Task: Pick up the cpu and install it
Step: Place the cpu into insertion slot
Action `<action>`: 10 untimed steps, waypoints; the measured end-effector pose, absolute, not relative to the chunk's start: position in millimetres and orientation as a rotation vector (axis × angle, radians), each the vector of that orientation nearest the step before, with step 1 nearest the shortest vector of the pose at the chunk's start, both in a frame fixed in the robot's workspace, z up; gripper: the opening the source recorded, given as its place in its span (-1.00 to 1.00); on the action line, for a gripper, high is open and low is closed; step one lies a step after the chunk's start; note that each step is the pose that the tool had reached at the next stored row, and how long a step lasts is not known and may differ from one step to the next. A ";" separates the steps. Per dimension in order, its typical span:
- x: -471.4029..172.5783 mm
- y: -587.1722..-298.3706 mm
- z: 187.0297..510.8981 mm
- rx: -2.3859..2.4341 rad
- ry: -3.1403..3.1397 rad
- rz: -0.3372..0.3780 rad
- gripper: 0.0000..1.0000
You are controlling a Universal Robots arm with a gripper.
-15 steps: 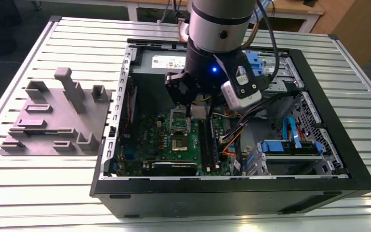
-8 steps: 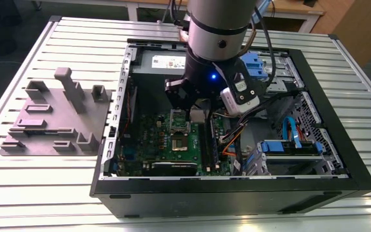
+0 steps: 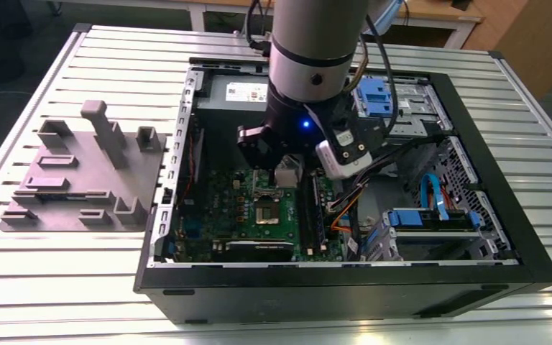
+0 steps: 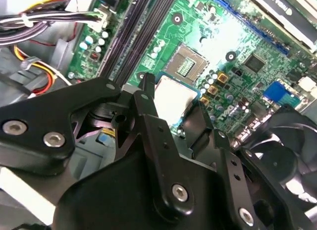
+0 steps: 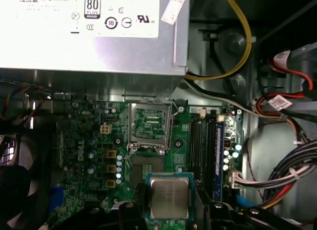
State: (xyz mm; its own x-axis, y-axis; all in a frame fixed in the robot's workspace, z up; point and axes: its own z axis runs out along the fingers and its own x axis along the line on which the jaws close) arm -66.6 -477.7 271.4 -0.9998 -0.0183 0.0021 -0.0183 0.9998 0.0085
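**Entry: cpu** [image 5: 169,198]. It is being gripped by its edges in the closed hand [image 5: 170,212]. It is being held over the motherboard [image 5: 79,121], at roughly 1 o'clock of the open socket [image 3: 264,213] in the exterior view, and is seemingly not yet seated.

**Hazards:** Socket pins are being put at risk of bending by any tilt or misalignment. The raised socket frame [image 5: 150,128] is at risk of being snagged.

**Writing:** Print and marks are being carried on a white label [image 5: 89,12] on the grey box.
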 end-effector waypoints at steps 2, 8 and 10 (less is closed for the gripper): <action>-67.2 -479.3 267.8 0.030 -3.137 -0.013 -0.05; -67.4 -481.6 258.5 0.029 -3.133 -0.013 -0.05; -67.4 -481.6 258.5 0.029 -3.133 -0.013 -0.05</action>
